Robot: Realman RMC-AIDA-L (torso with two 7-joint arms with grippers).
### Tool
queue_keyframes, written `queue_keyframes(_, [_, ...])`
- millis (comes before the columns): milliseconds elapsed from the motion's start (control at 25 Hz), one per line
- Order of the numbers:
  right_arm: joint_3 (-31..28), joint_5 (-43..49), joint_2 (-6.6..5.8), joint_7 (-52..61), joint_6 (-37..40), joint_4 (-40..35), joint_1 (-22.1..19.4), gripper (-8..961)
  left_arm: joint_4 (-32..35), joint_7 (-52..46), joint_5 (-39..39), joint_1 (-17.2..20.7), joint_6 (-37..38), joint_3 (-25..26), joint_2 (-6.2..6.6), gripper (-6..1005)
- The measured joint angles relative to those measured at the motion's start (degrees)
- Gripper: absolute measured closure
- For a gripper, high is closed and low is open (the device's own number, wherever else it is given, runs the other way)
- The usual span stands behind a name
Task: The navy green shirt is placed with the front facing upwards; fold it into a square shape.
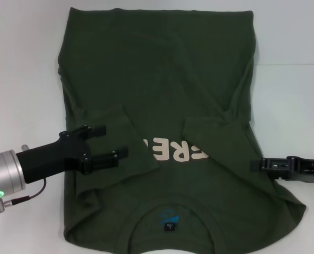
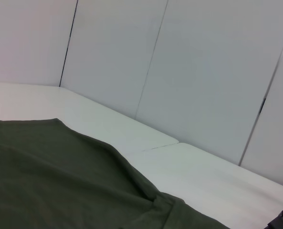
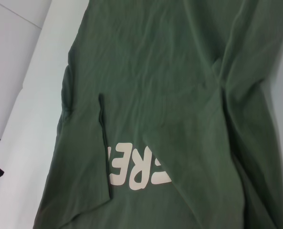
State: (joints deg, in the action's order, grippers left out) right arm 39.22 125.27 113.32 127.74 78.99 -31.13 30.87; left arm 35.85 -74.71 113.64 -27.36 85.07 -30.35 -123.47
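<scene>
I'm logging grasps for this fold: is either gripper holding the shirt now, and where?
Nothing is held. The left gripper is open over the shirt by its folded-in left sleeve; the right gripper sits at its right edge, grip unclear.

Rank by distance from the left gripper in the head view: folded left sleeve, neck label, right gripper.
From the left gripper, over the shirt's left part:
1. Folded left sleeve, right at the fingertips, covering the start of the lettering.
2. Neck label, inside the collar at the near edge, centre.
3. Right gripper, across the shirt at its right edge.
</scene>
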Motion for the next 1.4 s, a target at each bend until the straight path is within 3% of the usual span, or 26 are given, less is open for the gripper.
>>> queue_keyframes(880, [0.7, 0.0, 3.33, -0.6, -0.9, 0.6, 4.6, 29, 0.6, 0.2, 0.1, 0.5, 0.0, 0.3, 0.11, 66])
queue_keyframes(1200, [4.7, 0.1, 4.94, -0.7, -0.3, 0.6, 7.0, 29, 1.4, 0.1, 0.0, 1.1, 0.0, 0.3, 0.16, 65])
queue_keyframes(1400, [5.3, 0.2, 5.16, -0.7, 0.4, 0.6, 7.2, 28, 1.3, 0.1, 0.0, 1.3, -0.2, 0.3, 0.17, 65])
